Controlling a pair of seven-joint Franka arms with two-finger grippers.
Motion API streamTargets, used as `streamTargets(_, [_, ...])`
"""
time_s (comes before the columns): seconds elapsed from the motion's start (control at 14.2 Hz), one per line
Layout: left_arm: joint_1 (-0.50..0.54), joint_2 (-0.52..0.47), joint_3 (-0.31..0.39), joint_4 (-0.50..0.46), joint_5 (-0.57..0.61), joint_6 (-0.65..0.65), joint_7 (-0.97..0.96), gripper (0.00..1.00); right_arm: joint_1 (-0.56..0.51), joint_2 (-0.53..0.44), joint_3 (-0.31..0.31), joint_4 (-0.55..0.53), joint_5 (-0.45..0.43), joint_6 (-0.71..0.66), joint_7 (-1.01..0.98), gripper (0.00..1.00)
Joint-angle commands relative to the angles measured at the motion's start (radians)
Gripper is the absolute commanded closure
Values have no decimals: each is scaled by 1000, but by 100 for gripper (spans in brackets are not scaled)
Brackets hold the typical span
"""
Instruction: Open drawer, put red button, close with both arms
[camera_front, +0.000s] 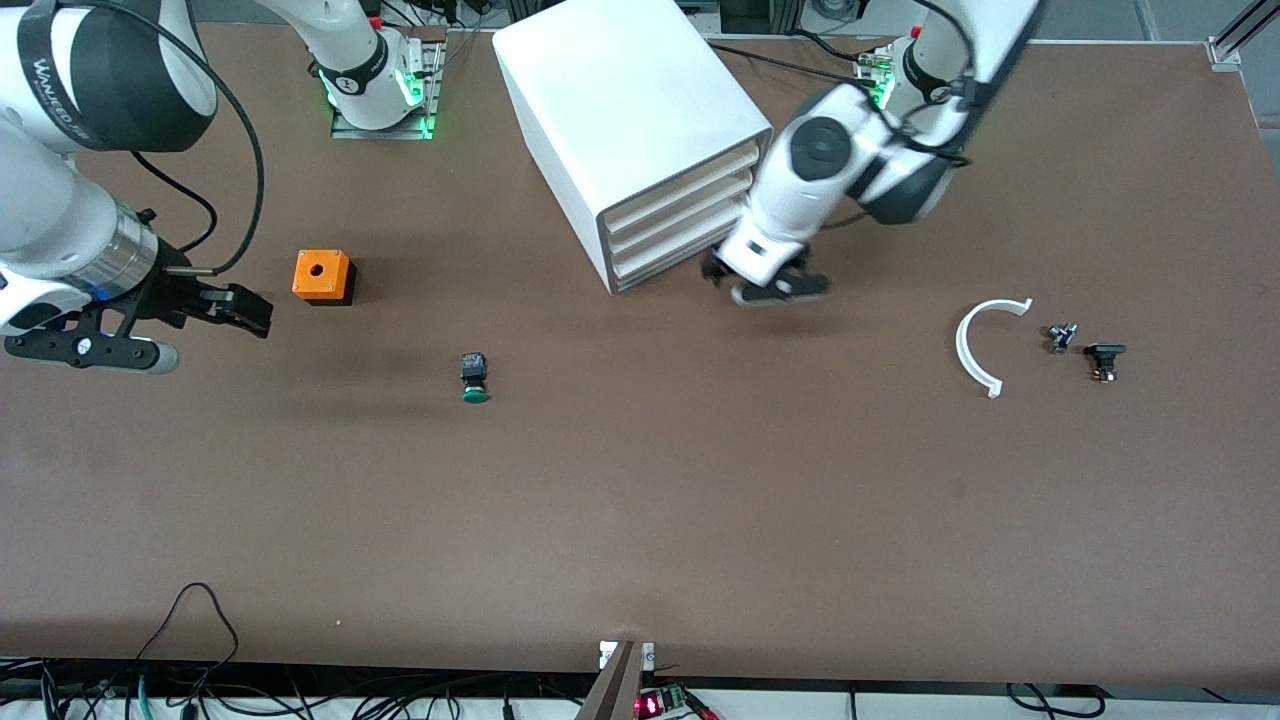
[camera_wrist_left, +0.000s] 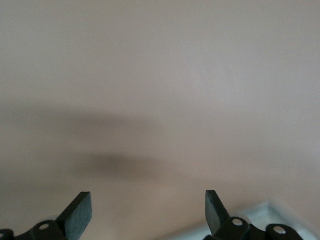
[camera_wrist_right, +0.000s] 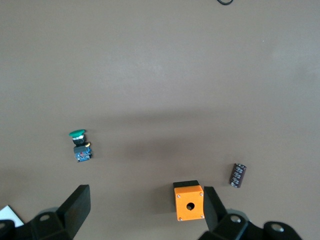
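The white cabinet (camera_front: 620, 110) stands at the robots' edge of the table. Its three drawers look shut, and the lowest drawer (camera_front: 668, 262) is level with the two above. My left gripper (camera_front: 758, 283) is open and empty, well above the table just in front of that drawer's front, at its end toward the left arm. In the left wrist view, the left gripper (camera_wrist_left: 149, 210) shows bare table between its fingers. My right gripper (camera_front: 212, 335) is open and empty, beside the orange box (camera_front: 322, 275). The red button shows in no view.
A green-capped button (camera_front: 474, 378) lies mid-table and shows in the right wrist view (camera_wrist_right: 78, 145). That view also shows the orange box (camera_wrist_right: 189, 204) and a dark cylinder (camera_wrist_right: 238, 175). A white arc (camera_front: 985, 345) and two small dark parts (camera_front: 1062, 337) (camera_front: 1104, 358) lie toward the left arm's end.
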Motion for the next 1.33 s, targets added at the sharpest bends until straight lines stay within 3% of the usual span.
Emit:
streamTargets(0.0, [55,-84,108,49,-9,-36,14,0,-30,-78,16,-109,11,42,-28,0])
streamTargets(0.14, [68,-124,145,121,-9,-152,38,0,-83,-86,27,-133,9,76,-45,0])
streamTargets(0.28, [66,-146,189,245,-7,-358,182,0,-149,-84,71,-136,12,85,-81,0])
streamTargets(0.63, [66,-163,343,488,-10,-695,506,0,-154,-83,82,-136,16,85,-81,0])
streamTargets(0.91, [66,-164,375,540,-6,-760,588,0,-156,-106,82,-171,16,89,-81,0])
streamTargets(1.26, [88,-163,380,536,-12,-777,736,0,-157,-245,58,-388,16,193,-96,0])
